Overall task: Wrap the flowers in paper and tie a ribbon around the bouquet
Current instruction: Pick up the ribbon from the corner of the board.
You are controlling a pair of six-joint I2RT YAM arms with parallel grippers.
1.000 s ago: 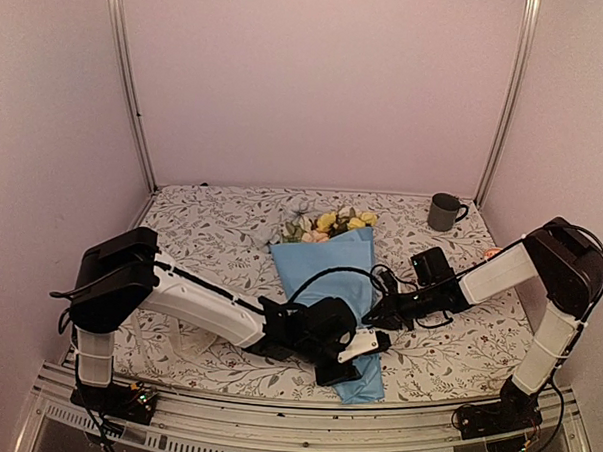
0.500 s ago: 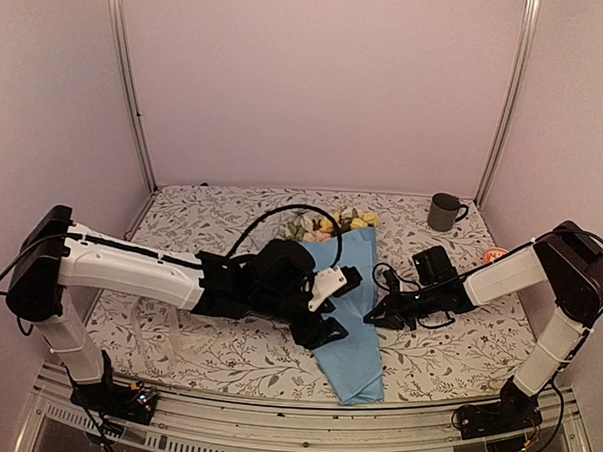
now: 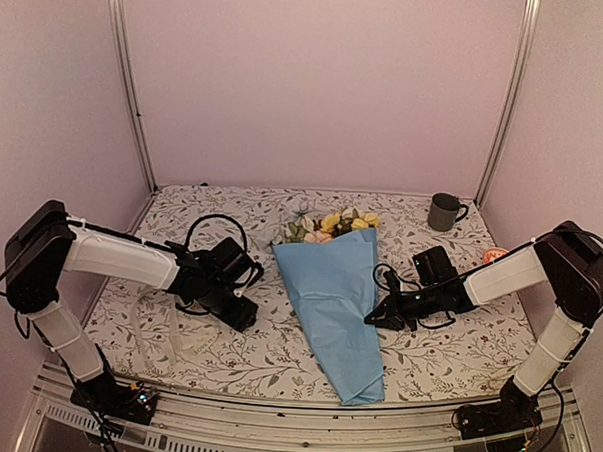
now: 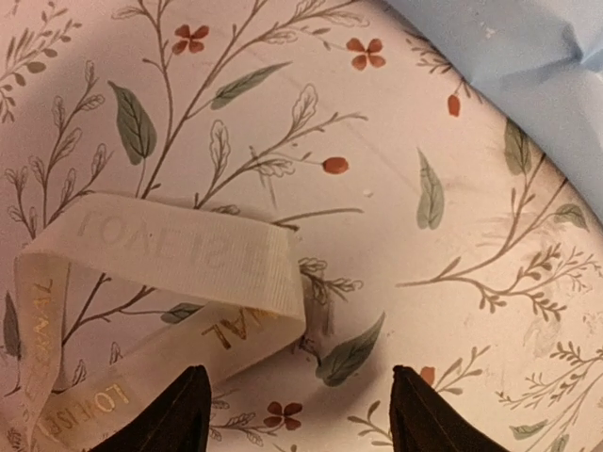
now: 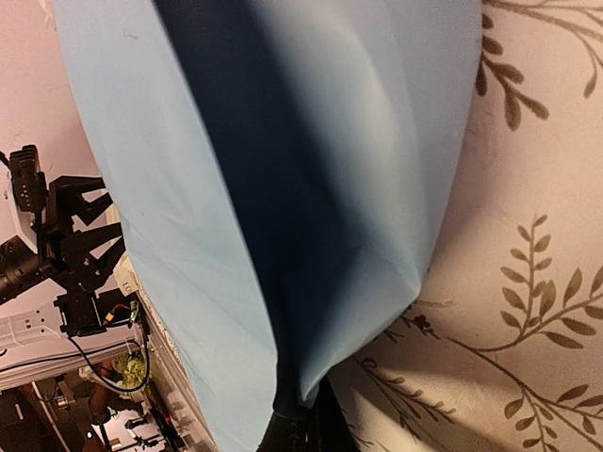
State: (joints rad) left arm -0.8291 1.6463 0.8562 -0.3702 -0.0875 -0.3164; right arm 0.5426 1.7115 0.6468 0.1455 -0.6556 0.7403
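Flowers [image 3: 332, 223]: stems hidden inside the paper [image 3: 333, 297]. Ribbon [image 4: 160, 250]: runs out of the left wrist view at the bottom-left corner, so its far end is cut off. Right gripper [image 5: 300, 431]: mostly cut off by the bottom edge of its wrist view.

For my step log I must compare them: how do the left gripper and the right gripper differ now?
The black two-finger left gripper stands open; the black two-finger right gripper is shut. The left gripper holds nothing above the folded cream-white ribbon; the right gripper pinches the edge of the light blue paper. Both are low over the floral white tablecloth.
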